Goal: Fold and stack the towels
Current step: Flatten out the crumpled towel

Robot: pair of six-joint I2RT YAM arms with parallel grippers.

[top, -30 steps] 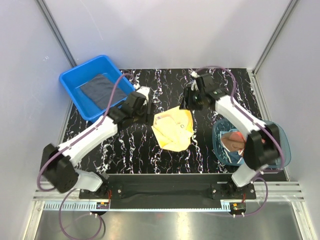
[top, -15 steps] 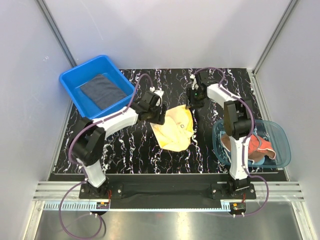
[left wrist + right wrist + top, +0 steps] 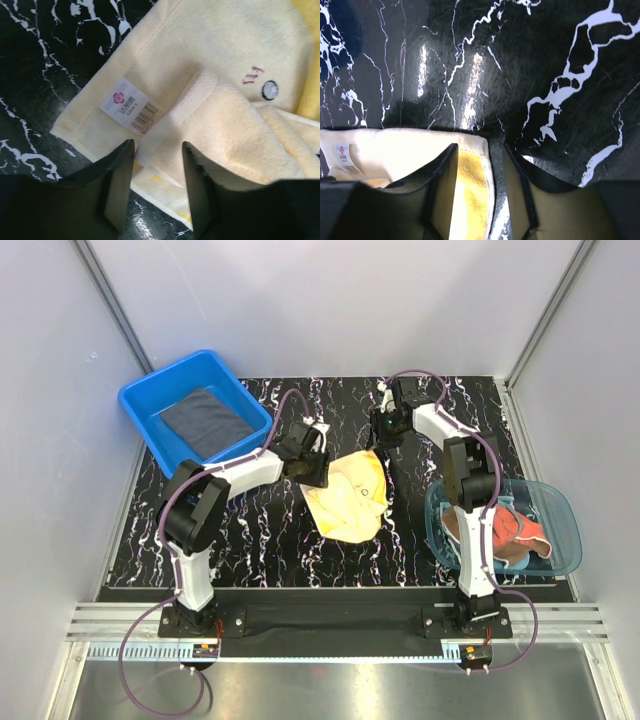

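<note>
- The table [image 3: 250, 540] had a black top with white marble veins, and plain pale walls [image 3: 330, 310] stood around it.
- A blue tub [image 3: 135, 405] sat at the far left corner of the table. One dark grey towel [image 3: 205, 422] lay flat inside it.
- A translucent teal bowl [image 3: 570, 530] sat at the right edge of the table, closer to the near side. A crumpled reddish-brown towel [image 3: 512, 530] lay in it.
- The yellow towel [image 3: 350, 498] lay about in the middle of the table, partly folded, with one corner turned over onto itself.
- The left gripper [image 3: 318, 468] was low at the left far corner of the yellow towel. Its fingers [image 3: 120, 185] stood half apart, astride the turned-over corner, just beside a white label [image 3: 131, 105]. I could not tell if they already pinched the cloth.
- The right gripper [image 3: 385, 435] was at the far right corner of the same towel. Its fingers [image 3: 442, 190] were half apart, with the hem of the towel between them. A thin strip of bare table showed between the hem and one finger, so the cloth was not clamped.
</note>
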